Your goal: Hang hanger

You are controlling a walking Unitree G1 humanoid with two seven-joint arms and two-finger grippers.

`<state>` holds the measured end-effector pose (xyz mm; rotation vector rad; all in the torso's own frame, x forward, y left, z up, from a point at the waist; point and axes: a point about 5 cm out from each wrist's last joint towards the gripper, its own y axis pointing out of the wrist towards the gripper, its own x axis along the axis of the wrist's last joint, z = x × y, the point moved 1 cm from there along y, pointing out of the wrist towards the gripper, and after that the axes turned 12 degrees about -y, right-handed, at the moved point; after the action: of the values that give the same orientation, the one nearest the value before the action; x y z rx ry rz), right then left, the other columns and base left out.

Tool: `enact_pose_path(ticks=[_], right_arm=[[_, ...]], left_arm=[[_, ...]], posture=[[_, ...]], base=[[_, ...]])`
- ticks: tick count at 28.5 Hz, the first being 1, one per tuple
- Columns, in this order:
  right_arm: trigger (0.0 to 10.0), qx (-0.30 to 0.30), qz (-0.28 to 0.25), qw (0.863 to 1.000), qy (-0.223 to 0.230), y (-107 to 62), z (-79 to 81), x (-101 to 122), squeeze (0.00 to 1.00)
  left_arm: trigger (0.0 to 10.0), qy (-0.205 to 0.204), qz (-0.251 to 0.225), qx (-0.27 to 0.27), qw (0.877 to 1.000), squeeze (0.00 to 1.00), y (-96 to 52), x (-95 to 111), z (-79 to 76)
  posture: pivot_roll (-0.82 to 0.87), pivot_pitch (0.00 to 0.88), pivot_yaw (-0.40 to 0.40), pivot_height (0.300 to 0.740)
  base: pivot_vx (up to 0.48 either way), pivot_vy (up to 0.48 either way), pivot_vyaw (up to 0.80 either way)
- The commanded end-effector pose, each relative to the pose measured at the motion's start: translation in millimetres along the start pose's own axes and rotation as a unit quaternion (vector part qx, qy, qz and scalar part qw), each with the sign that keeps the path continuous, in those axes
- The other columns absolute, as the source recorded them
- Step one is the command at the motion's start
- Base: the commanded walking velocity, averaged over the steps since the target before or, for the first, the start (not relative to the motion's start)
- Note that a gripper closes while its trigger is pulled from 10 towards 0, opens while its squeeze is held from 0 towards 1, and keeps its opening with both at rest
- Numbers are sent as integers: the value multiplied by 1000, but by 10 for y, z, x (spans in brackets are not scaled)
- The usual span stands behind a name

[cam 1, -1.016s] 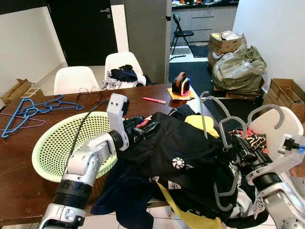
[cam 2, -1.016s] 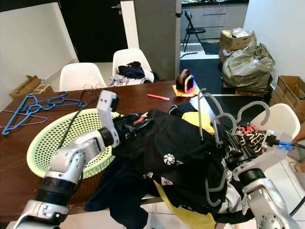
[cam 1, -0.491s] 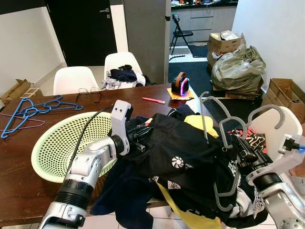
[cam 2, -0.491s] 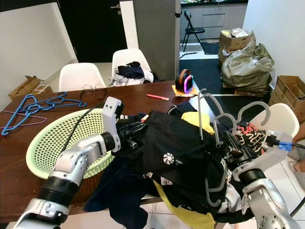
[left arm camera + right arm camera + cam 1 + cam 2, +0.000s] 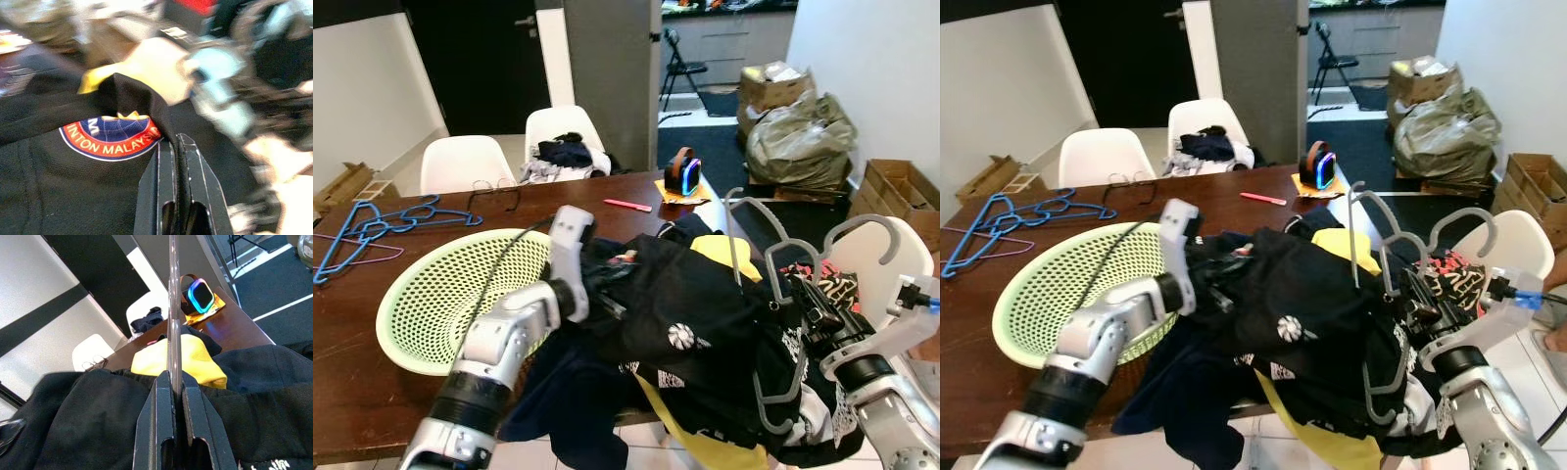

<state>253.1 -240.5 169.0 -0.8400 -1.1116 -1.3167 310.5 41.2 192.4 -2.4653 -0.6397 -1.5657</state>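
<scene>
Right hand point(image 5: 1417, 311) pinched tight on the thin grey wire of a hanger point(image 5: 773, 284), out past the table's right edge, next to a white chair point(image 5: 891, 245). Just the one grey hanger right there, with a single hook. Left hand point(image 5: 175, 147) squeezed narrow on a fold of the black shirt point(image 5: 695, 313), the one with the round red and blue badge point(image 5: 111, 138). Big heap of clothes hanging off the near right corner of the table point(image 5: 352, 362), with something yellow point(image 5: 1356, 250) peeking out.

Probably light and stiff, that hanger, but bendy and a bit slippery (wire is thin). Best held low on the neck, just under the hook, so no twisting. Shirt soft and floppy, likely to slide and pull to one side.

Green basket point(image 5: 431, 294) near the left edge. Blue hangers point(image 5: 382, 225) at the far left corner.
</scene>
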Motion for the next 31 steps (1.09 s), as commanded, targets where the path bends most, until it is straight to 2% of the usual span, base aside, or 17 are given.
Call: enact_pose_path(ticks=[1,2,4,5,7,11,13,15,17,18,19,20,21,22,23,27,31], right_arm=[[10000,-1,2,1000,0,-8,-9,-4,0],[10000,-1,2,1000,0,0,-8,-5,0],[10000,-1,2,1000,0,0,-8,-5,0],[10000,-1,1,1000,1,4,-7,-6,0],[10000,-1,1,1000,1,4,-7,-7,0],[10000,-2,0,1000,1,2,-7,-8,0],[10000,-2,0,1000,2,-1,-6,-8,0],[10000,-2,0,1000,2,-1,-6,-8,0],[10000,-1,-1,1000,4,-2,-2,-6,0],[10000,-1,-1,1000,4,-2,-2,-6,0],[10000,-2,-1,1000,5,-2,-1,-3,0],[10000,-2,-1,1000,5,-2,0,-2,0],[10000,-2,-1,1000,5,1,0,-2,0],[10000,-2,-1,1000,5,1,0,-2,0],[10000,-1,-1,1000,6,2,1,-1,0],[10000,-1,-1,1000,6,2,2,0,0],[10000,-1,0,1000,6,1,0,2,0]], left_arm=[[0,-21,23,-77,997,0,60,-85,-264],[0,-40,64,-144,987,0,94,-292,-519],[0,-40,64,-144,987,0,94,-292,-519],[0,-50,97,-178,978,0,101,-474,-666],[0,-62,117,-191,973,0,96,-600,-738],[0,-65,132,-193,970,0,79,-676,-760],[0,-64,167,-184,967,0,-43,-762,-738],[0,-64,167,-184,967,0,-43,-762,-738],[0,-35,207,-142,967,0,-240,-825,-637],[0,-35,207,-142,967,0,-240,-825,-637],[10000,-15,214,-103,971,0,-308,-828,-526],[10000,-4,217,-77,973,318,-349,-820,-465],[10000,8,215,-43,976,839,-394,-796,-365],[10000,8,215,-43,976,839,-394,-796,-365],[10000,20,215,-17,976,1000,-440,-768,-293],[10000,32,211,-2,977,1000,-478,-721,-251],[10000,59,179,7,982,1000,-516,-491,-219]], posture=[[-139,0,19,740],[-142,0,23,740],[-142,0,23,740],[-144,0,23,740],[-143,0,25,740],[-142,0,26,740],[-139,0,27,740],[-139,0,27,740],[-136,0,29,740],[-136,0,29,740],[-129,0,27,740],[-129,0,27,740],[-129,0,27,740],[-129,0,27,740],[-129,0,25,740],[-128,0,25,740],[-129,0,25,740]], base=[[0,0,0],[0,0,0],[0,0,0],[0,0,0],[0,0,0],[0,0,0],[0,0,0],[0,0,0],[0,0,0],[0,0,0],[0,0,0],[0,0,0],[0,0,0],[0,0,0],[0,0,0],[0,0,0],[0,0,0]])
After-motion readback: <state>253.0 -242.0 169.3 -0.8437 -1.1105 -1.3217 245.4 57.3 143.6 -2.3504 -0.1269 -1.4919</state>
